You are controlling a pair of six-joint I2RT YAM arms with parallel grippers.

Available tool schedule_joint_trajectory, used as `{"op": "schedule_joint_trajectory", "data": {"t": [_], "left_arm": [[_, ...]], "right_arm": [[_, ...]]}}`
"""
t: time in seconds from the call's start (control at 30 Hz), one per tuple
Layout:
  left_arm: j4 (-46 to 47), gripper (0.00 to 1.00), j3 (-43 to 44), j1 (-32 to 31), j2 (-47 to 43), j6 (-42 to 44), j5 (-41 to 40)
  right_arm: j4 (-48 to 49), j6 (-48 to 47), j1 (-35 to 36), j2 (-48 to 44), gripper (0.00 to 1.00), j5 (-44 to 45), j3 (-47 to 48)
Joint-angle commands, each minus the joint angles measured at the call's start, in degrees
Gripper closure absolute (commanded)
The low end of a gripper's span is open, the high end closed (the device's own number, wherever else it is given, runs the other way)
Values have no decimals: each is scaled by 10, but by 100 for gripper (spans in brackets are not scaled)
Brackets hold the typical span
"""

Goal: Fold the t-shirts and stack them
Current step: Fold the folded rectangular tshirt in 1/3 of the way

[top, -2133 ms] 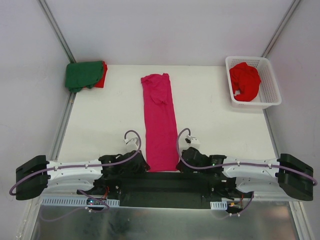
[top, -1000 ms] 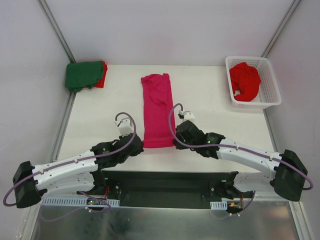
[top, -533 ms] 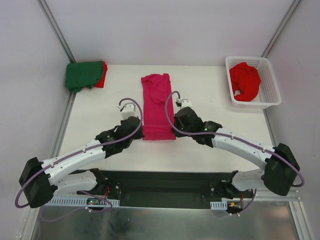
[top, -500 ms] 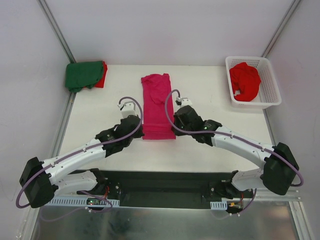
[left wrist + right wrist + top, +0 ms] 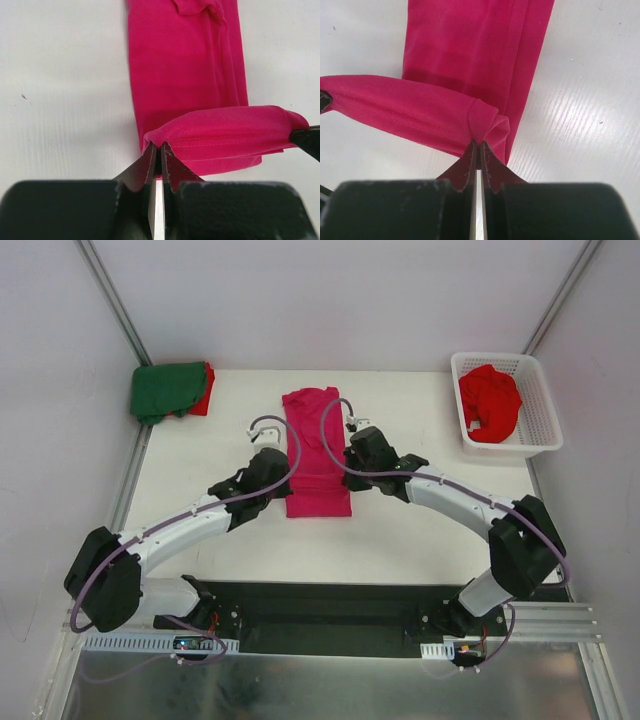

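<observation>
Mid-fold of magenta-pink t-shirt [image 5: 312,420] on desk [image 5: 420,530]: left jaws and right jaws, each clamped shut on a hem corner, hold the hem doubled over the cloth ahead. The next move likely calls for laying it flat, then release.

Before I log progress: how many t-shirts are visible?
4: magenta shirt mid-table; green shirt atop red shirt, far-left corner; crumpled red shirt in basket. More may be hidden.

You have on hand four soft cloth shirts: one magenta-pink t-shirt [image 5: 318,455], one dark green t-shirt [image 5: 165,390], two red t-shirts [image 5: 490,403] [image 5: 204,390]. One white plastic lattice basket [image 5: 541,412]. Two black two-finger grippers: left gripper [image 5: 157,152], right gripper [image 5: 479,150].
</observation>
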Motion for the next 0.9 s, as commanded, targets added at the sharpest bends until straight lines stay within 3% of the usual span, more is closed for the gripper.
{"op": "schedule_joint_trajectory", "data": {"t": [0.0, 0.87], "left_arm": [[32, 100, 24, 19, 30, 25, 14], [104, 100, 72, 80, 173, 50, 84]], "right_arm": [[2, -25, -17, 31, 99, -23, 39], [14, -60, -81, 132, 99, -87, 122]]}}
